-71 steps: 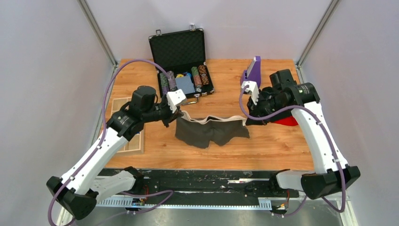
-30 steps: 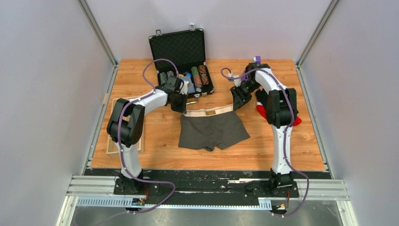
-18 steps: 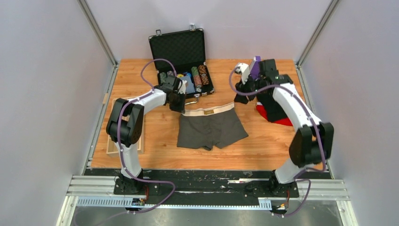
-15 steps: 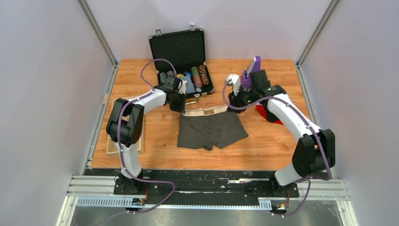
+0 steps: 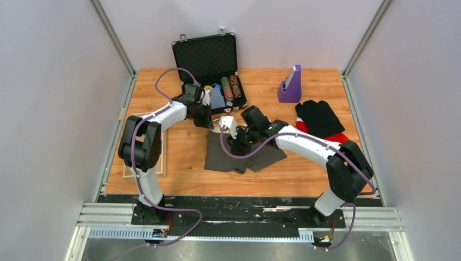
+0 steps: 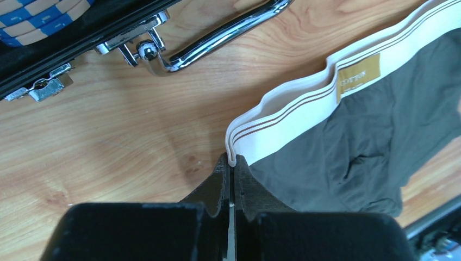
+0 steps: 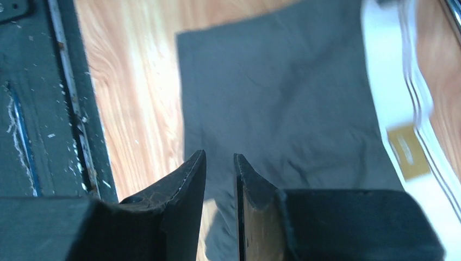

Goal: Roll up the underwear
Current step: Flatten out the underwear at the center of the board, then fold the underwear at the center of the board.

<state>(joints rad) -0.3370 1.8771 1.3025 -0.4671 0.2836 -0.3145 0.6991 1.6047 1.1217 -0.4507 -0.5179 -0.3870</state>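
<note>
The underwear [image 5: 265,156] is dark charcoal-grey with a white waistband and lies flat in the middle of the table. My left gripper [image 5: 209,122] is shut on the waistband's left corner, seen pinched between the fingertips in the left wrist view [image 6: 230,162], where the grey cloth [image 6: 375,136] spreads to the right. My right gripper [image 5: 239,143] hovers over the middle of the underwear and hides part of it. In the right wrist view its jaws [image 7: 219,159] stand a narrow gap apart with nothing between them, above the grey cloth [image 7: 282,98].
An open black poker-chip case [image 5: 205,54] stands at the back, its chrome handle [image 6: 217,38] close to my left gripper. A purple stand [image 5: 290,87], a jet-black garment [image 5: 319,116] and a red garment [image 5: 341,138] are at the right. A wooden tray [image 5: 162,159] lies at the left.
My right arm has swung from the back right, near the purple stand, to the middle over the underwear. The left gripper stays on the waistband corner.
</note>
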